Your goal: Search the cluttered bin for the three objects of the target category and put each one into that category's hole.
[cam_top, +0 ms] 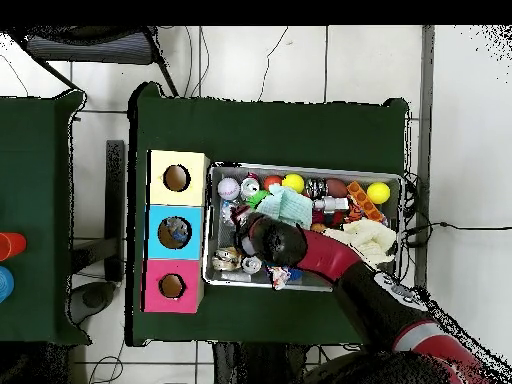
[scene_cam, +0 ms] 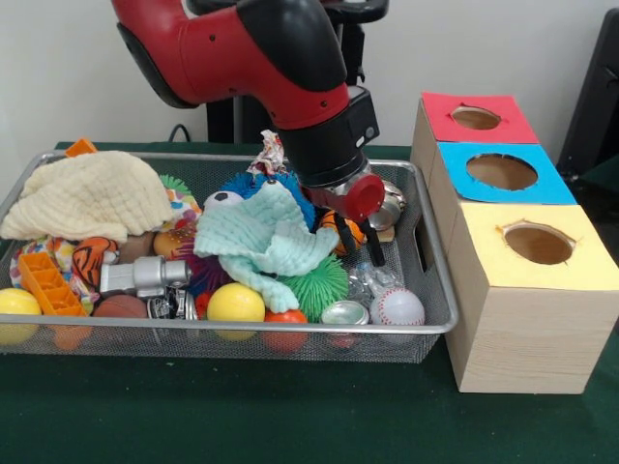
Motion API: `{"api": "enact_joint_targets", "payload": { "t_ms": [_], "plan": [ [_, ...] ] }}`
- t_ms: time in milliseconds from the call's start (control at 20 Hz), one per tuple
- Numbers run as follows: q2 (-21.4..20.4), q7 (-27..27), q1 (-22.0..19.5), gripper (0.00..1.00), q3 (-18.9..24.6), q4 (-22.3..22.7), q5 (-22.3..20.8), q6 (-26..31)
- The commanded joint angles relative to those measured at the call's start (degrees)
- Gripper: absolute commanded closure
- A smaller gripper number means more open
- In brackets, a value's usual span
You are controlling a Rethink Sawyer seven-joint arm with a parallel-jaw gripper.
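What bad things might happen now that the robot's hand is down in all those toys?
The gripper is low among crowded toys, beside the mint cloth. It may snag that cloth and drag it out. The baseball and the yellow ball lie loose nearby, so a nudge might send them rolling.

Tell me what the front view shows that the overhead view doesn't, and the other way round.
Only the front view shows the tool with dark fingers reaching down into the clutter beside the baseball. Only the overhead view shows something lying inside the blue hole, plus cups on a side table. Both show the mesh bin, the mint cloth and the three coloured boxes.
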Motion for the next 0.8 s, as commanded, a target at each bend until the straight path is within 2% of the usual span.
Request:
{"api": "enact_joint_targets", "payload": {
  "t_ms": [50,550,800],
  "plan": [
    [2.6,5.0,1.9,0.00,-3.8,1.6,-3.1,-7.8],
    [3.7,4.8,3.0,0.00,-4.2,0.8,-2.3,-10.8],
    [5.5,3.9,1.7,0.00,-2.8,-0.4,-2.1,-10.8]
  ]
}}
